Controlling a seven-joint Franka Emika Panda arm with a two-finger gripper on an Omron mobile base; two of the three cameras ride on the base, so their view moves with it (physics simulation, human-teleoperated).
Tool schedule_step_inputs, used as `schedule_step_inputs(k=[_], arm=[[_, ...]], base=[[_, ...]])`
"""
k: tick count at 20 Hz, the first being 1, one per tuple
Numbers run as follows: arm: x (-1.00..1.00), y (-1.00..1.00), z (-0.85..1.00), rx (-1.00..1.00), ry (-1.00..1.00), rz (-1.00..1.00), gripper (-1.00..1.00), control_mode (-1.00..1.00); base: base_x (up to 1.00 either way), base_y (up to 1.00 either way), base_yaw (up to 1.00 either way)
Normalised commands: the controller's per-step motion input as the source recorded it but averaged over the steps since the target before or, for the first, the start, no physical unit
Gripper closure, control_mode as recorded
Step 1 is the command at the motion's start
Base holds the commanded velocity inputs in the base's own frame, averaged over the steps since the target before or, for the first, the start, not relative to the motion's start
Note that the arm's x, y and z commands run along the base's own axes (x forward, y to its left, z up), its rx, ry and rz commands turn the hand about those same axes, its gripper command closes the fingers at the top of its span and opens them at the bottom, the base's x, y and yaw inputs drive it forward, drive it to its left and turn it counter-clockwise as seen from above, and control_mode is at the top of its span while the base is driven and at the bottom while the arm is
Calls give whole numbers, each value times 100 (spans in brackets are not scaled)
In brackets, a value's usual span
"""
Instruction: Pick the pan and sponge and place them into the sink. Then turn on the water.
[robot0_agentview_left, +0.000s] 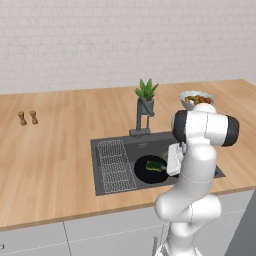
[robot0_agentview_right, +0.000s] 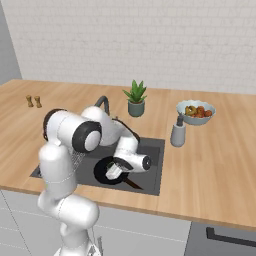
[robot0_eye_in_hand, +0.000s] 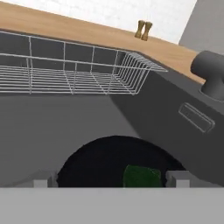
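Lay in the sink (robot0_agentview_left: 107, 186): pan (robot0_agentview_left: 145, 172), sponge (robot0_agentview_left: 154, 165) resting inside it. Hovered just over the pan: gripper (robot0_eye_in_hand: 109, 178), fingers spread wide, pinching nothing, sponge between them. Stood behind the basin: faucet (robot0_agentview_left: 141, 118); inside it, on the left, wire drainer (robot0_eye_in_hand: 78, 70).

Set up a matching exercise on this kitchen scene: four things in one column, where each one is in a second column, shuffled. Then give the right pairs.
Things
1. sponge
2. pan
3. bowl of food
4. potted plant

Places
A. on the counter, behind the faucet
B. on the floor of the sink, right of the wire drainer
C. lying in the pan
D. on the counter, beyond the sink's far right corner

Pairs: 1-C, 2-B, 3-D, 4-A
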Motion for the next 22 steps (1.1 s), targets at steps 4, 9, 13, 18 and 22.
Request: schedule_step_inputs(k=[4,9,13,18,22], arm=[[-71,0,100,5,-9,-8,-100,-100],[-47,0,100,9,-20,-10,-100,-100],[-22,0,95,17,-17,-17,-100,-100],[-4,0,79,23,-2,-11,-100,-100],[0,0,58,21,1,-2,-100,-100]], base=[[0,0,0],[0,0,0],[0,0,0],[0,0,0],[0,0,0]])
